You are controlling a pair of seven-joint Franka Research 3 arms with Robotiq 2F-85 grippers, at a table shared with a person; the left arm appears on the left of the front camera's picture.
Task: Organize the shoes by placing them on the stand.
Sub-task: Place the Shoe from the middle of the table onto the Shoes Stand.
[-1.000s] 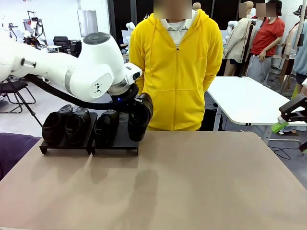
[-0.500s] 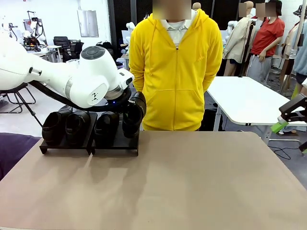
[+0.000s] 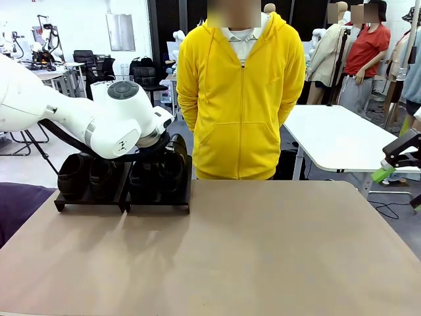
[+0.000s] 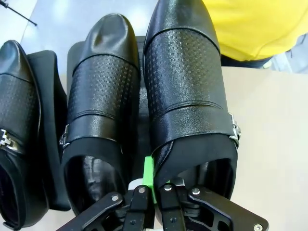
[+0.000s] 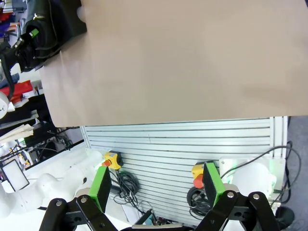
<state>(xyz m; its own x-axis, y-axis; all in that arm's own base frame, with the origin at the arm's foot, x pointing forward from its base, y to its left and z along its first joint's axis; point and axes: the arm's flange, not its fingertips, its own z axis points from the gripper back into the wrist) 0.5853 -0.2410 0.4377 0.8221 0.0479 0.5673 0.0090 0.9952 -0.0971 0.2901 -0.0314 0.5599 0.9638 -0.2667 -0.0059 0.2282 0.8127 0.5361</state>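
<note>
Since the left gripper point(image 4: 153, 202) has lowered from above, the fourth shoe point(image 4: 187, 91), clamped at its heel collar, now sits over the stand point(image 3: 158, 197), right of its neighbour shoe point(image 4: 101, 115). Release remains. Right of the stand, the table point(image 3: 263, 243) lies free; the right gripper point(image 5: 156, 190) waits spread.

A robotics lab: other robot rigs point(image 3: 45, 36), office chairs point(image 3: 85, 60) and white worktables point(image 3: 335, 138) behind

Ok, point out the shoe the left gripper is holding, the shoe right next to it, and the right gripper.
held shoe point(image 4: 185, 82), left wrist view, on its perforated upper.
neighbouring shoe point(image 4: 102, 91), left wrist view, on its perforated upper.
right gripper point(image 5: 156, 185), right wrist view, midway between its green pads.
</note>
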